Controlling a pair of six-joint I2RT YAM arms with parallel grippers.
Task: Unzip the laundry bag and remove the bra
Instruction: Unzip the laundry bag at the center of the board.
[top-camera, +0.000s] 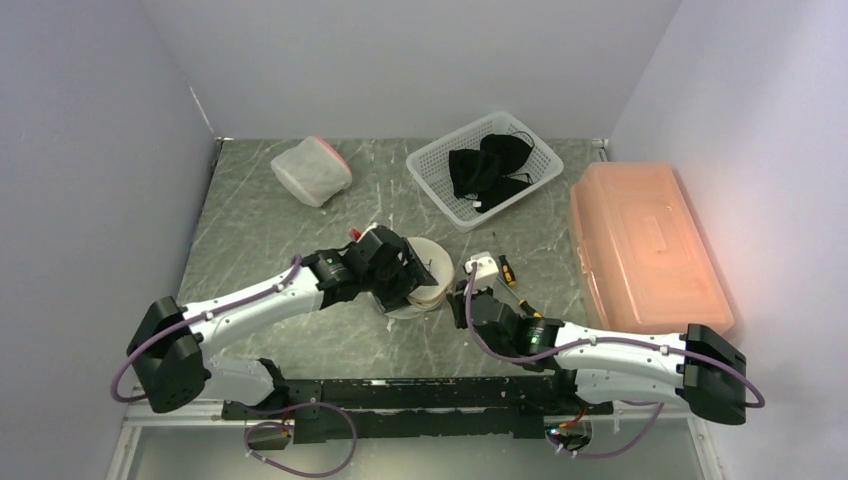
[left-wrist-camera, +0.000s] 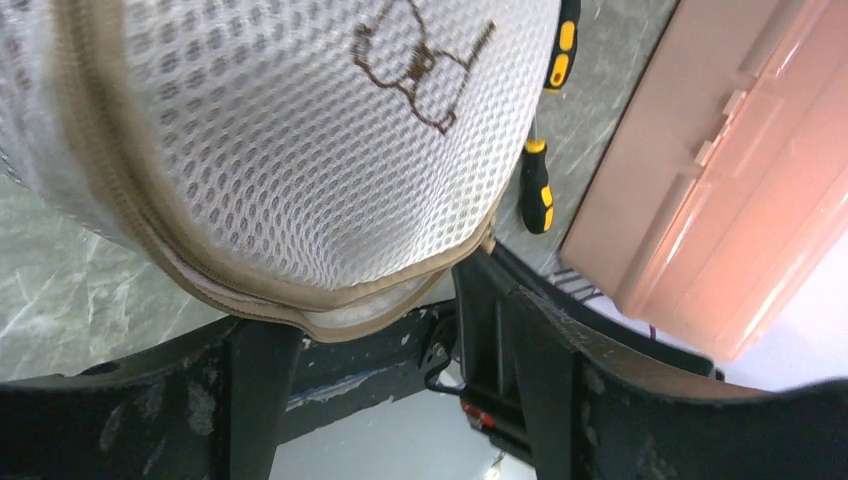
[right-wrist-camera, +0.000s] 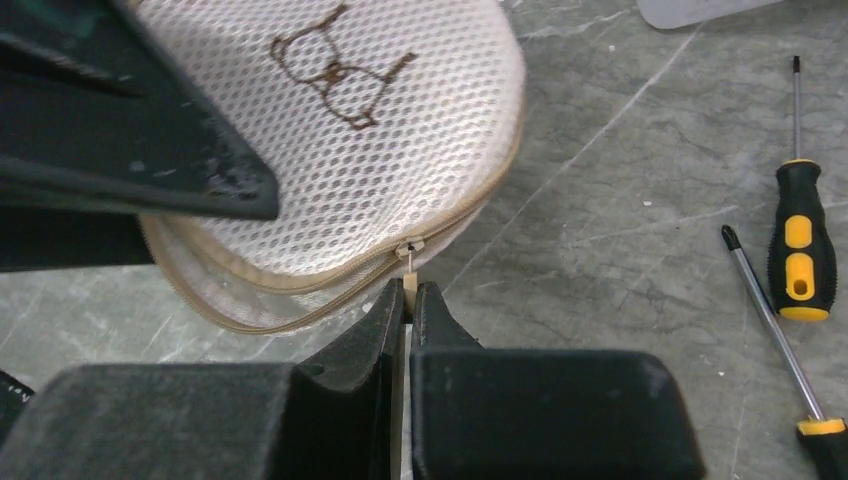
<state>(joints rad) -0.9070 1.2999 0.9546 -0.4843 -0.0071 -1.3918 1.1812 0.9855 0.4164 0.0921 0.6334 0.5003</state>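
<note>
The laundry bag (top-camera: 425, 272) lies near the middle of the table (top-camera: 260, 230), a little toward the near edge, with its brown bra drawing facing up. My right gripper (right-wrist-camera: 408, 292) is clenched on the zipper pull (right-wrist-camera: 409, 262) at the bag's near rim. My left gripper (left-wrist-camera: 365, 300) stands wide with the bag's edge between its fingers; I cannot tell if it squeezes the mesh. Two screwdrivers (right-wrist-camera: 800, 240) lie just beside the bag.
</note>
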